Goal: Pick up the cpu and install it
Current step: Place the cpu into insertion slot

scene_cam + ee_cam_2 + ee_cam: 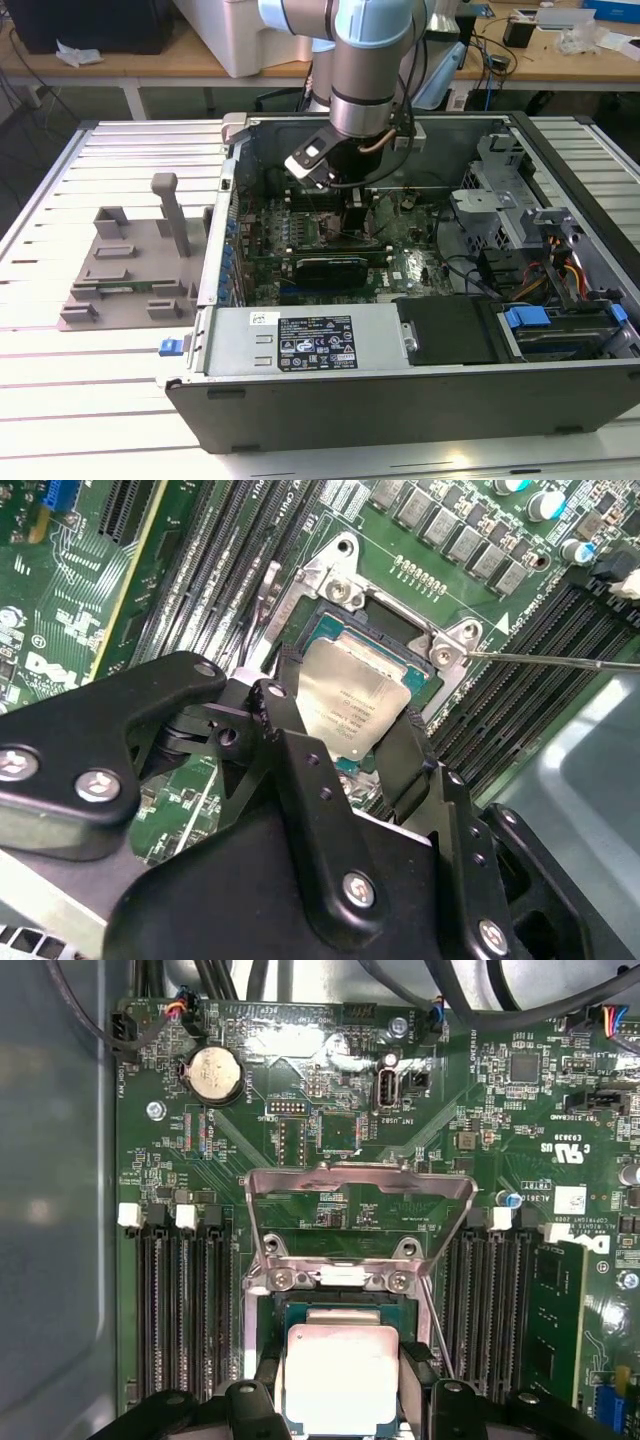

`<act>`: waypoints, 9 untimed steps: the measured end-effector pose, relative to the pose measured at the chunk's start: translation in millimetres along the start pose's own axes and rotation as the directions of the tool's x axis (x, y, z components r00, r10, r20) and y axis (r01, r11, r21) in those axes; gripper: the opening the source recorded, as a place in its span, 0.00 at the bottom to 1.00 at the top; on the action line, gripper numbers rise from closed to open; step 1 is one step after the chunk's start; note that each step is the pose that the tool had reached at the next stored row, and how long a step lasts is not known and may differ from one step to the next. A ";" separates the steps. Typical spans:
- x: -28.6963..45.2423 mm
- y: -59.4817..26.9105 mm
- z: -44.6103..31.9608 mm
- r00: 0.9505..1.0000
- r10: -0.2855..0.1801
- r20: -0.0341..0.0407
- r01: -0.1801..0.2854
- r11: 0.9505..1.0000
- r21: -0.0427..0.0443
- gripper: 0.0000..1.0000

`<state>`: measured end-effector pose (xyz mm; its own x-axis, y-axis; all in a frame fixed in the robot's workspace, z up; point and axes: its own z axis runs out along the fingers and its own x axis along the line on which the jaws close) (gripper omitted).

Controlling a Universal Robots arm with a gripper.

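Note:
The cpu (352, 702), a small square chip with a silvery top, sits between my two black fingers (290, 725), directly over the open socket (395, 630) on the green motherboard. In the first wrist view the cpu (340, 1375) lies just below the raised metal load plate (360, 1188), with a finger pressed against each of its side edges. My gripper (350, 725) is shut on the chip. In the exterior view the arm reaches down into the open computer case, with the gripper (357, 218) low over the board.
Memory slots (180, 1310) flank the socket on both sides, and a thin lever rod (560, 661) sticks out beside it. The case walls (225, 230), power supply (310, 342) and drive cage with cables (545, 265) surround the board. A grey fixture (130, 265) lies on the table at the exterior view's left.

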<state>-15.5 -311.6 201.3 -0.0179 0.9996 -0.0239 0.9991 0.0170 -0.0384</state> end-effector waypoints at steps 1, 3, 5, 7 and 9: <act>0.0 0.1 0.9 1.000 0.000 0.000 0.000 1.000 0.000 0.54; 0.0 0.1 1.7 1.000 0.000 0.000 0.000 1.000 0.000 0.54; 0.0 0.1 2.1 1.000 0.000 0.000 0.000 1.000 0.000 0.54; 0.0 0.1 2.2 1.000 0.000 0.000 0.000 1.000 0.000 0.54; 0.1 0.1 2.4 1.000 0.000 0.000 0.000 1.000 0.000 0.54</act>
<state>-15.5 -311.5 198.9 -0.0180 0.9996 -0.0237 0.9991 0.0171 -0.0383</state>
